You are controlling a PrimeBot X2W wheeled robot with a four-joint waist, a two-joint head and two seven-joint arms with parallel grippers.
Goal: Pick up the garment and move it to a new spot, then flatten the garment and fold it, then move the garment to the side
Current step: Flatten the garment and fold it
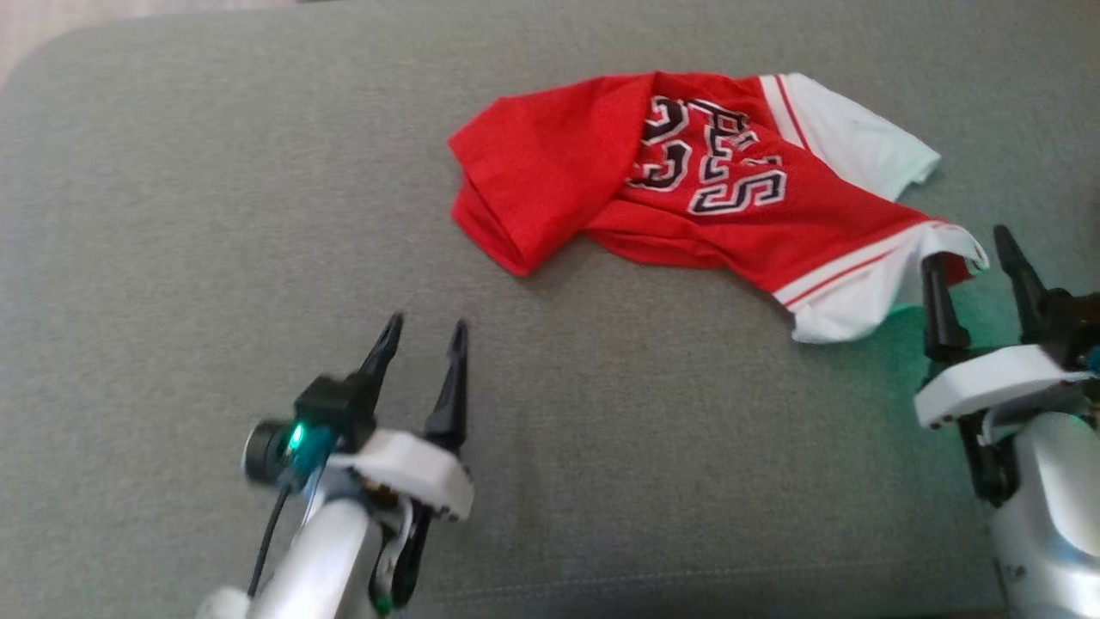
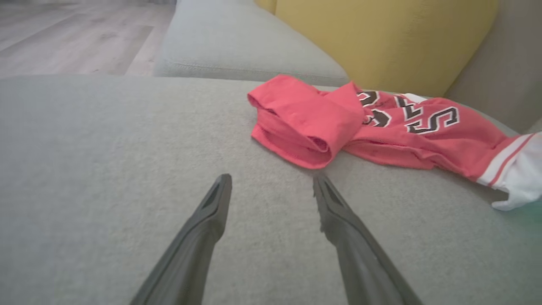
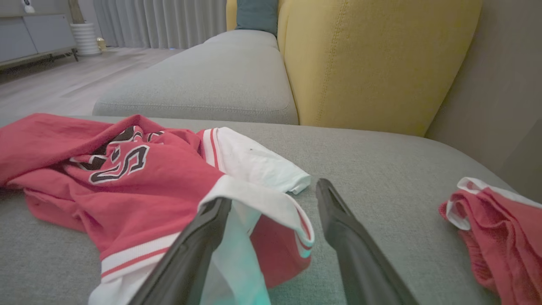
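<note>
The jersey lies crumpled on the sofa. The right claw stands wide, the jersey's white edge draped over one finger, seemingly letting go. The left claw, wide too, waits nearby for flattening.

The head view looks steeply down on the grey seat cushion, with the jersey toward its far right. The left wrist view sits low over the cushion's near part, facing across it to the jersey and the yellow back cushion behind. The right wrist view lies close against the jersey's near right end, facing that same back cushion; all three share the jersey.
</note>
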